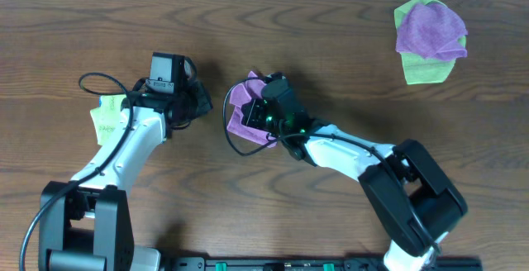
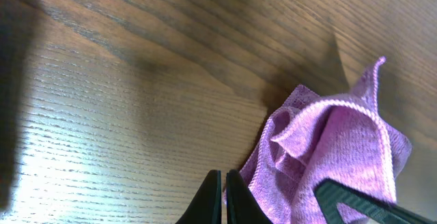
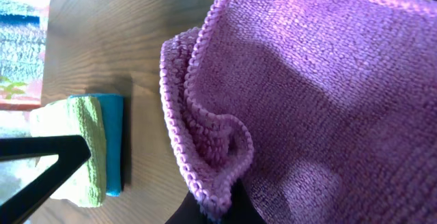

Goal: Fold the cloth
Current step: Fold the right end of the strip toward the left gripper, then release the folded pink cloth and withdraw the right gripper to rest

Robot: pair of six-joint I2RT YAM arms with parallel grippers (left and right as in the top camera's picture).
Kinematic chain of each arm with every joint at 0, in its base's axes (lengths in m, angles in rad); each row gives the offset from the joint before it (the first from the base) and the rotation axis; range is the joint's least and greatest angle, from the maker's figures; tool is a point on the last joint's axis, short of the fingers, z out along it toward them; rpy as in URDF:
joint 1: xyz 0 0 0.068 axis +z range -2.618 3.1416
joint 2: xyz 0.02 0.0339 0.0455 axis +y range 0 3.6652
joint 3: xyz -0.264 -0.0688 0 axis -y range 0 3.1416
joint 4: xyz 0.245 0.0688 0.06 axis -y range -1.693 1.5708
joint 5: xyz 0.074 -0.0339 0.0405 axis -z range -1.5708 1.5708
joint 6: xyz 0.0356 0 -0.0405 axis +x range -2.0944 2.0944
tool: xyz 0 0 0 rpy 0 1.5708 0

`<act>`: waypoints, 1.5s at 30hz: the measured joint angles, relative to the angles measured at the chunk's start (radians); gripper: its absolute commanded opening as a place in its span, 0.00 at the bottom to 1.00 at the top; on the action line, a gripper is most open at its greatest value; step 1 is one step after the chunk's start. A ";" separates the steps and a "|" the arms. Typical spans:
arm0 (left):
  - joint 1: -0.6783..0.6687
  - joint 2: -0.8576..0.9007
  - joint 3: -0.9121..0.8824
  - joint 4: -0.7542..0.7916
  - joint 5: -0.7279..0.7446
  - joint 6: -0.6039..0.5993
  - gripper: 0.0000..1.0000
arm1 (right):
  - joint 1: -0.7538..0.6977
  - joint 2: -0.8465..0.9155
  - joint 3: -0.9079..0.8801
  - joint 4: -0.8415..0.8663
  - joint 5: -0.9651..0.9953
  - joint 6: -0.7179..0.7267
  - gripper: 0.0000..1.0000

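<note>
A purple cloth [image 1: 245, 112] lies bunched at the table's middle, under my right gripper [image 1: 266, 106]. In the right wrist view the cloth [image 3: 321, 80] fills the middle and right of the frame and my right gripper [image 3: 217, 210] is shut on a fold of its stitched edge. My left gripper [image 1: 197, 99] is just left of the cloth. In the left wrist view its fingers [image 2: 223, 200] are pressed together with nothing between them, beside the cloth's edge [image 2: 334, 156].
A folded stack of green and blue cloths [image 1: 106, 116] lies at the left, also in the right wrist view [image 3: 89, 149]. A crumpled purple cloth on a green one [image 1: 430, 38] lies at the far right.
</note>
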 measured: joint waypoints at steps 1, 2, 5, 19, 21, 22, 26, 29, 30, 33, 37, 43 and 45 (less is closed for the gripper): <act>0.000 0.000 0.000 0.000 0.000 0.000 0.06 | 0.000 0.006 0.005 0.001 -0.001 0.002 0.28; 0.000 0.000 0.000 0.000 0.000 0.000 0.06 | 0.001 0.010 0.006 0.000 -0.002 0.000 0.36; 0.000 0.000 0.000 0.000 0.000 0.000 0.06 | 0.002 0.013 0.008 0.000 -0.002 -0.002 0.49; 0.000 -0.006 0.000 0.000 0.000 0.001 0.06 | 0.002 -0.007 0.016 -0.045 -0.125 -0.025 0.99; 0.001 -0.022 0.000 0.000 0.000 0.000 0.06 | 0.002 -0.023 0.017 -0.089 -0.132 -0.029 0.99; 0.002 -0.030 0.000 0.000 0.000 0.000 0.06 | 0.002 -0.029 0.017 -0.113 -0.135 -0.030 0.99; 0.019 -0.067 0.000 0.000 0.000 0.001 0.06 | 0.002 -0.036 0.019 -0.198 -0.139 -0.038 0.99; 0.041 -0.093 0.000 -0.002 0.000 0.001 0.06 | 0.002 -0.036 0.019 -0.217 -0.139 -0.055 0.99; 0.048 -0.103 0.000 -0.002 0.000 0.001 0.06 | 0.002 -0.036 0.019 -0.221 -0.139 -0.063 0.99; 0.061 -0.124 0.000 -0.008 0.000 0.001 0.06 | 0.002 -0.036 0.019 -0.233 -0.140 -0.079 0.99; 0.065 -0.138 0.000 -0.023 0.000 0.003 0.06 | 0.002 -0.037 0.019 -0.180 -0.174 -0.112 0.99; 0.065 -0.141 0.000 -0.023 0.000 0.004 0.06 | 0.002 -0.106 0.019 -0.161 -0.217 -0.140 0.99; 0.065 -0.141 0.000 -0.024 0.000 0.004 0.06 | 0.002 -0.161 0.019 -0.204 -0.227 -0.149 0.96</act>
